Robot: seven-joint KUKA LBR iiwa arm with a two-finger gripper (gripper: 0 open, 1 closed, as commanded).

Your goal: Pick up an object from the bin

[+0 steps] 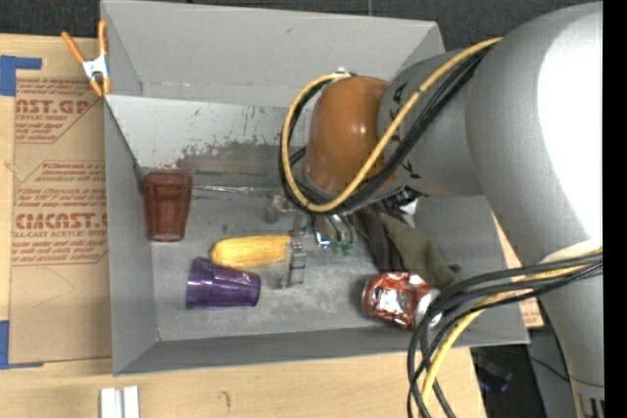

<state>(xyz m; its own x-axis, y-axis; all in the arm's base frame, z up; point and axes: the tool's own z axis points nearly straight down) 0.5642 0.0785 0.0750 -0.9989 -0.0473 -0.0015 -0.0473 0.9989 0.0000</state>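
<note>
The cardboard (54, 176) at the frame's left edge bears red print: "CAST.GP" above, cut off. Lower stands "LL-CAST ACRYLIC SHEET".

Single overhead camera, tilted slightly to one side, close above grey bin (245, 54), arm (529, 132) at right

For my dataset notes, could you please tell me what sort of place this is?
Most likely a robotics lab's bin-picking test station: a grey metal bin holds loose things, such as a purple cup and a yellow oblong toy, and a cabled robot arm reaches in.
</note>
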